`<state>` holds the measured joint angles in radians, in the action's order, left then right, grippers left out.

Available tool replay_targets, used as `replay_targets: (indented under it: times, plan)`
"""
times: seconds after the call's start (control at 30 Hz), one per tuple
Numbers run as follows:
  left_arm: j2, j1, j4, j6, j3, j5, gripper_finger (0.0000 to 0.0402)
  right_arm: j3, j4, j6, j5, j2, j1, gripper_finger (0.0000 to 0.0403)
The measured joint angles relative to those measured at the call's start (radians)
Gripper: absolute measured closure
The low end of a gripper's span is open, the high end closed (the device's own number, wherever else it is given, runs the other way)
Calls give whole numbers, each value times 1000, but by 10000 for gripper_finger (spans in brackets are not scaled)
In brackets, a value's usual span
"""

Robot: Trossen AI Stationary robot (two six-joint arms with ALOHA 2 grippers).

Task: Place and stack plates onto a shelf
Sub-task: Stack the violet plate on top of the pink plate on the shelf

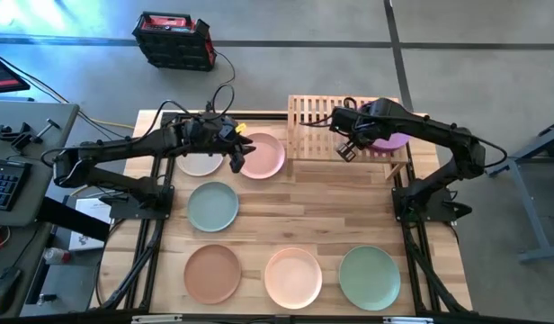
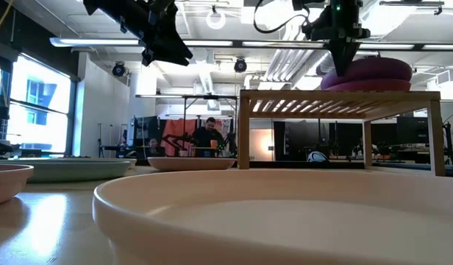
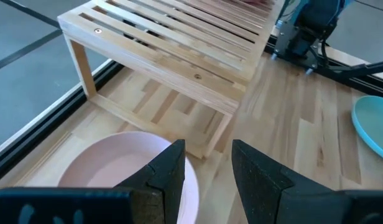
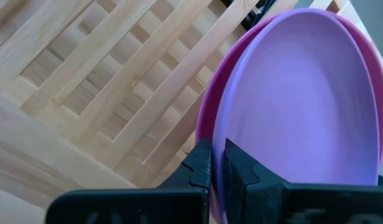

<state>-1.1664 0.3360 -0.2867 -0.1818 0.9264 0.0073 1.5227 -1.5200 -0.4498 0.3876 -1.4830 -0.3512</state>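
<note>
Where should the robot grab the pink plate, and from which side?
Probably by its thin raised rim, on the edge nearest the shelf. The pink plate lies flat on the table, so only the rim gives something to pinch. The open left gripper already hangs above the plate, so coming straight down with one finger inside and one outside looks best.

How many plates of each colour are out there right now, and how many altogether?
On the shelf, stacked:
purple plate: 1
magenta plate: 1

On the tabletop:
pink plate: 1
beige plate: 1, partly under the left arm
sage plate: 1
tan plate: 1
cream plate: 1
green plate: 1

Total: 8 plates
</note>
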Motion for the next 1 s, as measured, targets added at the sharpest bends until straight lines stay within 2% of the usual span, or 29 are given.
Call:
replay_targets:
  times: [0.23, 0.6, 1.0]
  plan:
    - [0, 5, 0, 0, 0, 0, 282, 0, 22, 32, 0, 0, -21, 396]
    - [0, 4, -1, -2, 0, 0, 282, 0, 24, 50, 30, 0, -24, 326]
    - [0, 4, -42, -1, 0, 0, 282, 29, -18, 67, 30, -1, -24, 315]
